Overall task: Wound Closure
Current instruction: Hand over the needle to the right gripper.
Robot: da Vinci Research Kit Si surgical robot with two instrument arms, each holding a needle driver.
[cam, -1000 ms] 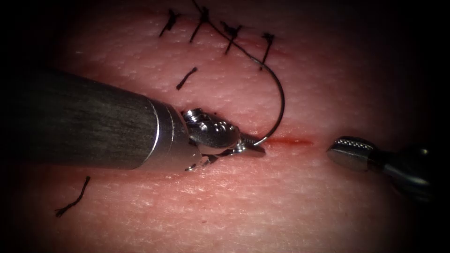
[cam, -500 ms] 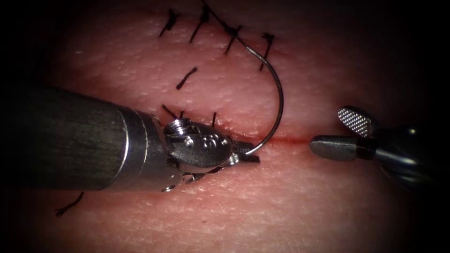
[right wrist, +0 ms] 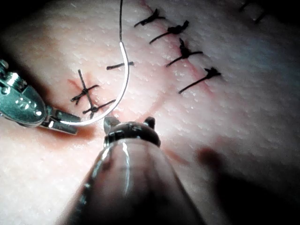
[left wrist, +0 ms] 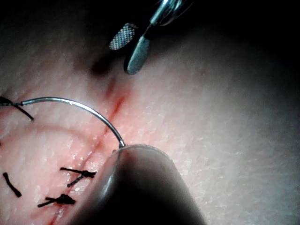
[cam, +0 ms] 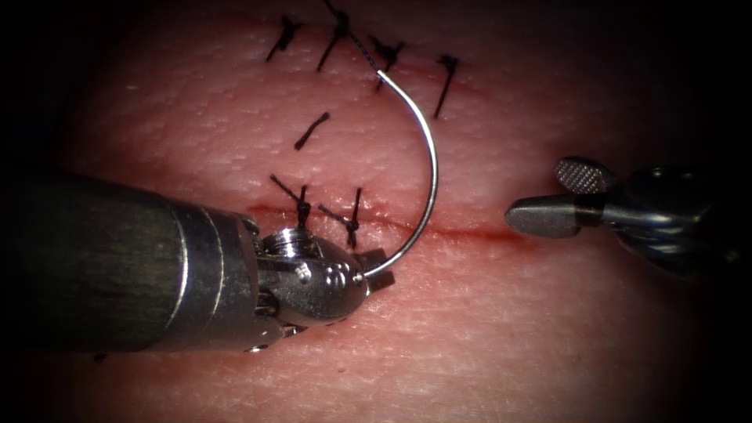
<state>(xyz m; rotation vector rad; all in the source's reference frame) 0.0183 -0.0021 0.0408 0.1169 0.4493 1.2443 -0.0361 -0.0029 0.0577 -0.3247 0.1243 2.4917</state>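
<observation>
Since the earlier frame, the left tool (cam: 374,276) has drawn back leftward, jaws clenched on the needle (cam: 427,168) near its tip end; the needle arcs free above the tissue (cam: 486,345), thread (cam: 352,35) trailing. Right of the cut (cam: 486,233), the right tool (cam: 560,200) hovers with jaws parted, holding nothing.

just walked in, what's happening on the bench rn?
Suturing practice on the pink pork-belly tissue. The left arm's silver needle-driver hand is shut on the curved steel needle near its tip end; the needle arcs free above the tissue, not in it, with black thread at its far end. The right arm's hand is open and holds nothing, right of the needle over the red cut. Black knotted stitches sit left of the needle.
</observation>
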